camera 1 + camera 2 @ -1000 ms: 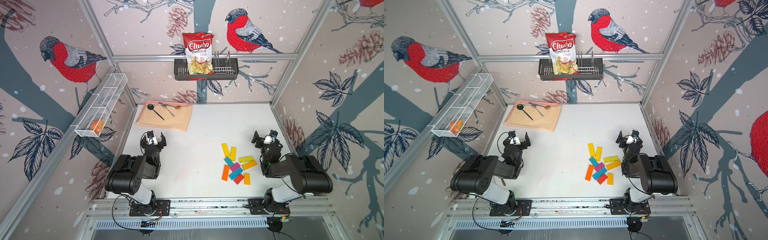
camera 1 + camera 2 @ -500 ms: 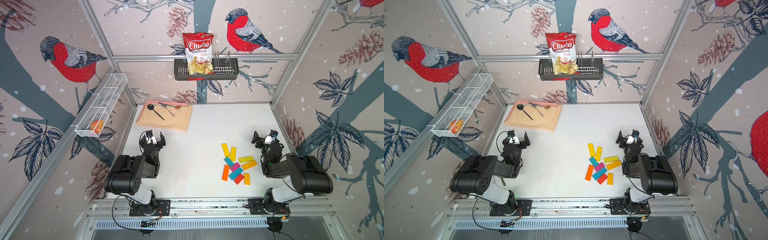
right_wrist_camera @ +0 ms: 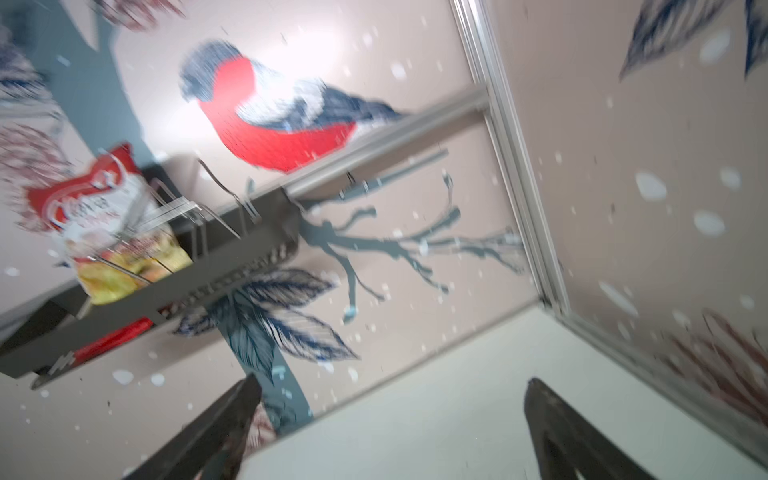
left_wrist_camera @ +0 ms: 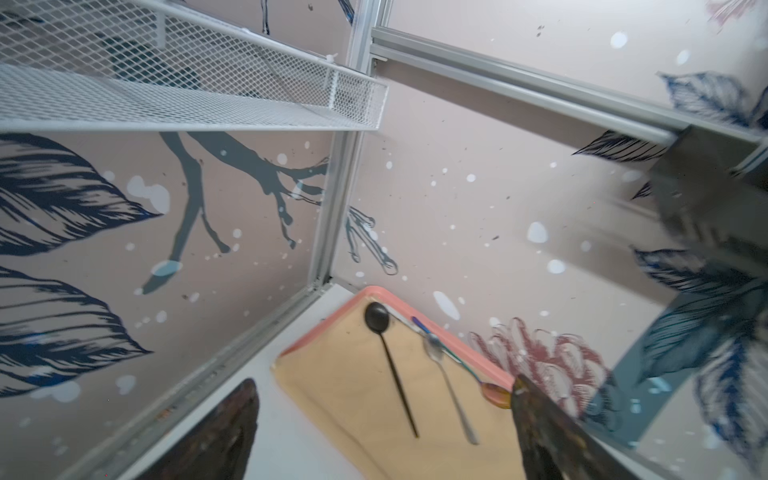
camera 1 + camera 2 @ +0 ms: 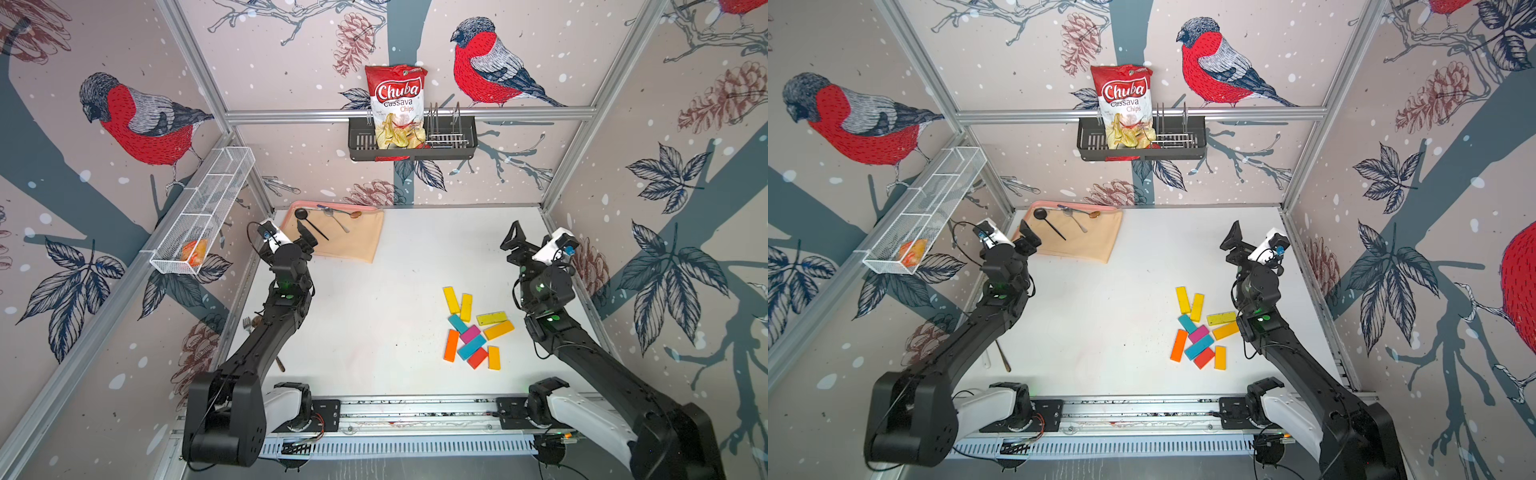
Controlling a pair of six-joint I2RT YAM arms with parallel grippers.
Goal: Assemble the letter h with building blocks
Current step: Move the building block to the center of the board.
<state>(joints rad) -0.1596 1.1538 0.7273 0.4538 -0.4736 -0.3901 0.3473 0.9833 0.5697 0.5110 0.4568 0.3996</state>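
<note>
Both my arms have just unfolded. A second ago they sat tucked low in the frame, and now my left pincer (image 5: 286, 241) and right pincer (image 5: 538, 249) are both higher up, stretched out over the far half of the tabletop (image 5: 374, 311). Nothing else has moved. The blocks (image 5: 471, 333) lie exactly as they did, a loose heap low and right of centre in both top views. So I judge this is only the opening stretch: no h is started, and not one block is laid out as stem or arch.

Left pincer: jaws spread wide, nothing between them. In the left wrist view I see the cloth (image 4: 353, 395) and its spoons (image 4: 395, 374) between my fingers (image 4: 224, 432), and no block anywhere. Right pincer: wide open too, and empty. The right wrist view gives me the rack (image 3: 187, 282) and bare tabletop, all blurred.

Where's the heap from me? In a top view it's below and left of my right pincer, apart from it, with my right forearm (image 5: 582, 353) running just beside the heap's right edge. From my left pincer it's off to the lower right, well apart across bare tabletop. Both pincers point away from it, so I reckon the right one has the shorter swing back down.
</note>
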